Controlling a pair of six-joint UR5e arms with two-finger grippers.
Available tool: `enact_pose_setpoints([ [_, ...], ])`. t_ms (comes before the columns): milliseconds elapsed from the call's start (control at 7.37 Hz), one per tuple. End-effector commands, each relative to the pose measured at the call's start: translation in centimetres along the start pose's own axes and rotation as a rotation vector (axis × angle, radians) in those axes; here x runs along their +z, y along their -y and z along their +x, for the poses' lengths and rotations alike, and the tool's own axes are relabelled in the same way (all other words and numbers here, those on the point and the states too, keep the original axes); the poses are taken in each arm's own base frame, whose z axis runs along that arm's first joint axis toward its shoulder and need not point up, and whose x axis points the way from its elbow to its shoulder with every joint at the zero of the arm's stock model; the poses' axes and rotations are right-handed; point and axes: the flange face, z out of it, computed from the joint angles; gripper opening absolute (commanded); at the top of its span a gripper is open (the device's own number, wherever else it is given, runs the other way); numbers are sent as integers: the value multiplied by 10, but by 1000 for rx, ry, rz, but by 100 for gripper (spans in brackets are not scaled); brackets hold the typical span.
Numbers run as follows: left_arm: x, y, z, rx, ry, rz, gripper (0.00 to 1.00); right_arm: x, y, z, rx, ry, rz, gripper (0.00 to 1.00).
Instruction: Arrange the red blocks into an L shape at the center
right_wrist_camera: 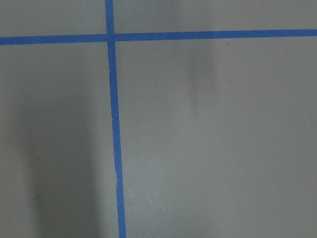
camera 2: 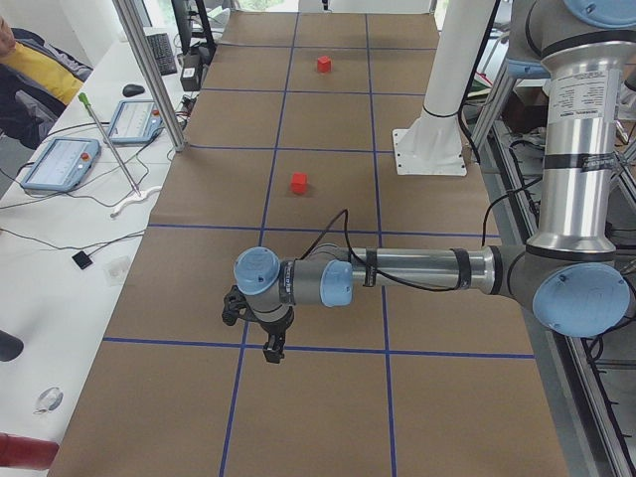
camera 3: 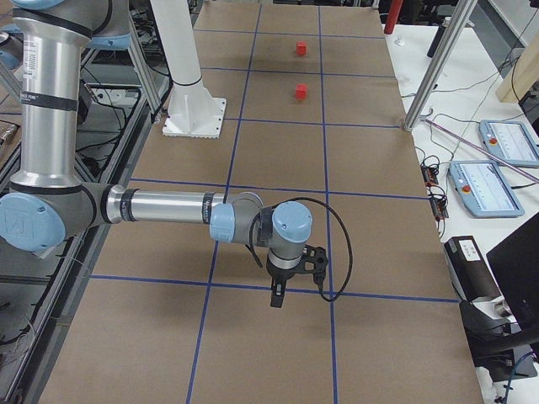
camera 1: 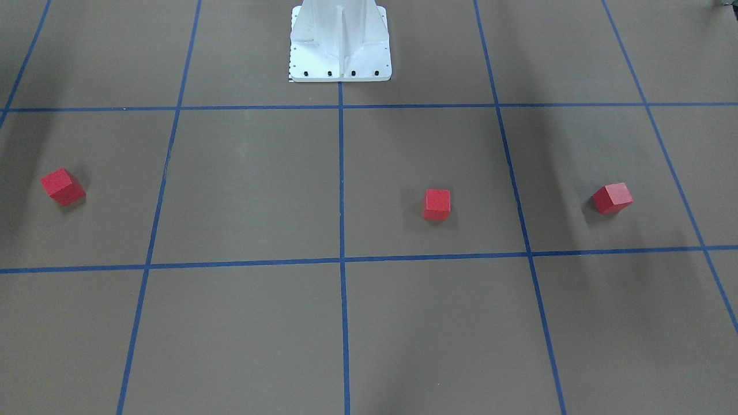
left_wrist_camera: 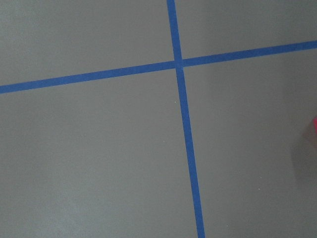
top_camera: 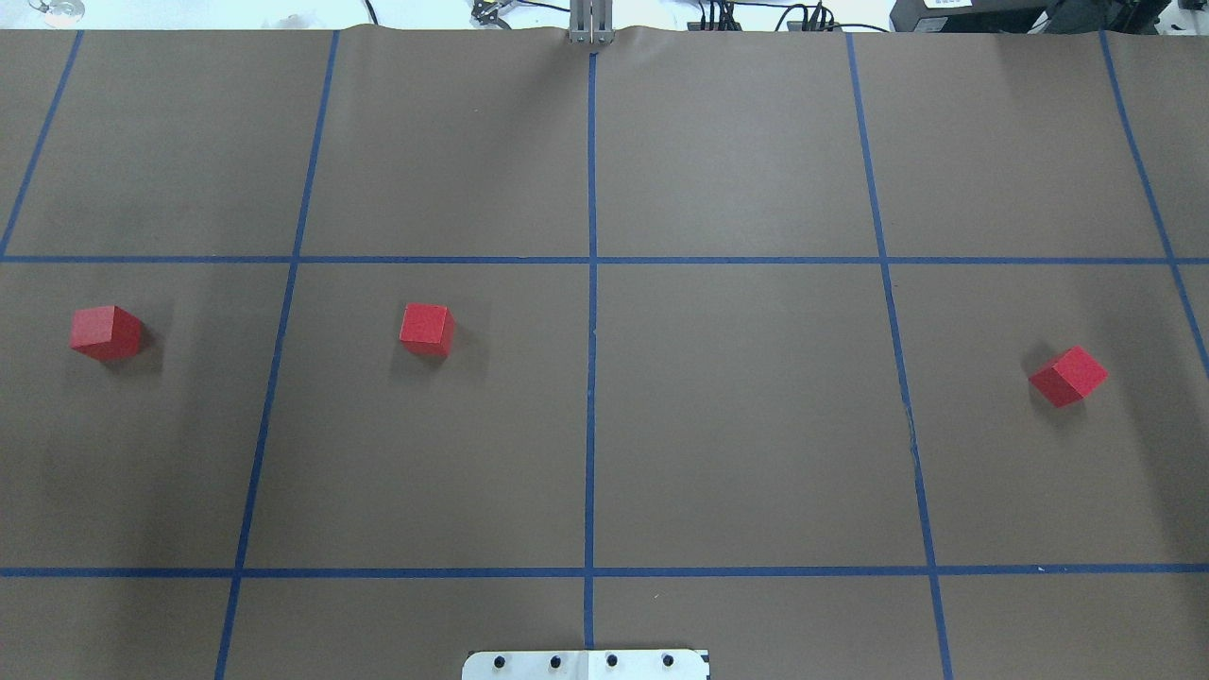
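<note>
Three red blocks lie apart in one row on the brown table. In the overhead view one block [top_camera: 106, 331] is at the far left, one [top_camera: 427, 328] is left of centre, and one [top_camera: 1068, 375] is at the far right. The front-facing view shows the same three blocks [camera 1: 612, 197], [camera 1: 437, 204], [camera 1: 63, 186]. My left gripper [camera 2: 270, 348] shows only in the exterior left view, above the table and pointing down. My right gripper [camera 3: 278, 296] shows only in the exterior right view, likewise. Both are open. A red sliver [left_wrist_camera: 315, 130] touches the left wrist view's right edge.
The white robot pedestal [camera 1: 340, 43] stands at the table's robot side on the centre line. Blue tape lines [top_camera: 591, 312] divide the table into squares. Metal posts [camera 2: 149, 70] and a desk with tablets [camera 2: 60, 164] border the far side.
</note>
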Motion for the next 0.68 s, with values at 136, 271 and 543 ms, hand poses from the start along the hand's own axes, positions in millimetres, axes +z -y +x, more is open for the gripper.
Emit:
enact_pose_setpoints([
  [136,-6,-3,5,2,3,11,100,-2,0,-1,8,0,4,99],
  [271,-6,-3,5,4,12,12,100,-9,1,-7,-3,5,17,99],
  [543,-18,4,6,22,114,25,100,-13,4,-11,-13,3,27,99],
])
